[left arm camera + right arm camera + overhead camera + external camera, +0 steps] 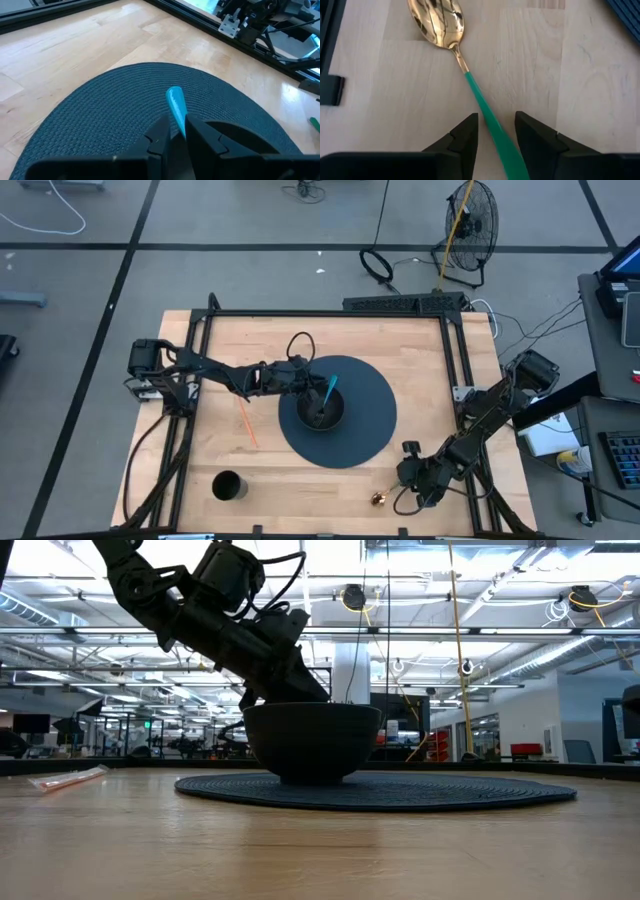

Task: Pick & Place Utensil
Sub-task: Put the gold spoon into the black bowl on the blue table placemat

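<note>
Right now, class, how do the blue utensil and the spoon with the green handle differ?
The blue utensil is pinched in the left gripper over the bowl; the spoon lies flat on the table between the right gripper's open fingers. Its bowl is gold; the blue one's end is hidden. Both have coloured handles.

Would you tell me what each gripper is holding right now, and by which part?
The left gripper pinches a blue utensil by its handle; the right gripper holds nothing, open astride the green-handled spoon.

arms: two, dark/black, jointed links | left arm (pixel 215 370): black cable loop near wrist | right arm (pixel 480 420): black cable loop at wrist | fingers (pixel 462 142): matte black, blocky, angular
</note>
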Controlling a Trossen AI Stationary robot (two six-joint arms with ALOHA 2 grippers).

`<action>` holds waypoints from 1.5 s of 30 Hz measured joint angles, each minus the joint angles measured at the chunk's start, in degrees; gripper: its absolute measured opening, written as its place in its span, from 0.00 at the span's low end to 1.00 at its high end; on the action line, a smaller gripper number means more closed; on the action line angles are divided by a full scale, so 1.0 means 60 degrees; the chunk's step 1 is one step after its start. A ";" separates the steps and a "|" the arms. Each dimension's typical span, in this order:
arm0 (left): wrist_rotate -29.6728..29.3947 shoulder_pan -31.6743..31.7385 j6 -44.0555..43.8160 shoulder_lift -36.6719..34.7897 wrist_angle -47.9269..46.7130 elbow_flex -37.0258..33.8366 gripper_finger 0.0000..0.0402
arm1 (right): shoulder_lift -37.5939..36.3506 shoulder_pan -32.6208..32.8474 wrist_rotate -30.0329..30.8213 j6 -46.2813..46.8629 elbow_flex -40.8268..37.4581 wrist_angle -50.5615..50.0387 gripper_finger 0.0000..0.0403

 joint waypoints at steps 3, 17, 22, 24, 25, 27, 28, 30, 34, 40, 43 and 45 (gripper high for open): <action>0.0000 -0.0003 0.0007 0.0000 -0.0026 0.0000 0.16 | 0.0001 0.0004 0.0075 -0.0484 -0.0025 0.0408 0.28; -0.0062 0.0000 0.0047 0.0000 -0.0017 -0.0002 0.16 | 0.0052 -0.0625 -0.1004 -0.1648 0.1613 -0.1614 0.17; -0.0069 0.0000 0.0060 0.0000 -0.0016 -0.0001 0.16 | 0.0041 -0.0819 -0.1177 -0.1728 0.1891 -0.1664 0.17; -0.0075 0.0000 0.0097 0.0000 -0.0016 -0.0001 0.16 | 0.0094 -0.0905 -0.1383 -0.1709 0.1897 -0.1675 0.18; -0.0076 0.0000 0.0098 0.0000 -0.0016 -0.0001 0.16 | 0.0195 -0.0985 -0.1544 -0.1629 0.1938 -0.1708 0.18; -0.0089 0.0000 0.0102 0.0000 -0.0013 -0.0002 0.16 | 0.0569 -0.1198 -0.2024 -0.1594 0.2239 -0.1901 0.20; -0.0093 0.0000 0.0102 0.0000 -0.0015 0.0000 0.16 | 0.0822 -0.1281 -0.2253 -0.1736 0.2521 -0.2187 0.21; -0.0106 0.0003 0.0099 0.0000 -0.0014 0.0000 0.16 | 0.1378 -0.1409 -0.2486 -0.2222 0.3252 -0.3204 0.23; -0.0107 0.0009 0.0095 0.0000 -0.0014 0.0000 0.16 | 0.2225 -0.1512 -0.2508 -0.2955 0.4374 -0.4774 0.25; -0.0100 0.0011 0.0095 0.0000 -0.0019 0.0000 0.16 | 0.2456 -0.1497 -0.2499 -0.2890 0.4584 -0.4647 0.25; -0.0098 0.0007 0.0105 0.0000 -0.0026 0.0000 0.16 | 0.2456 -0.1482 -0.2476 -0.2596 0.4493 -0.4640 0.25; -0.0098 0.0011 0.0104 0.0000 -0.0034 0.0000 0.16 | 0.2452 -0.1439 -0.2455 -0.2489 0.4360 -0.4527 0.25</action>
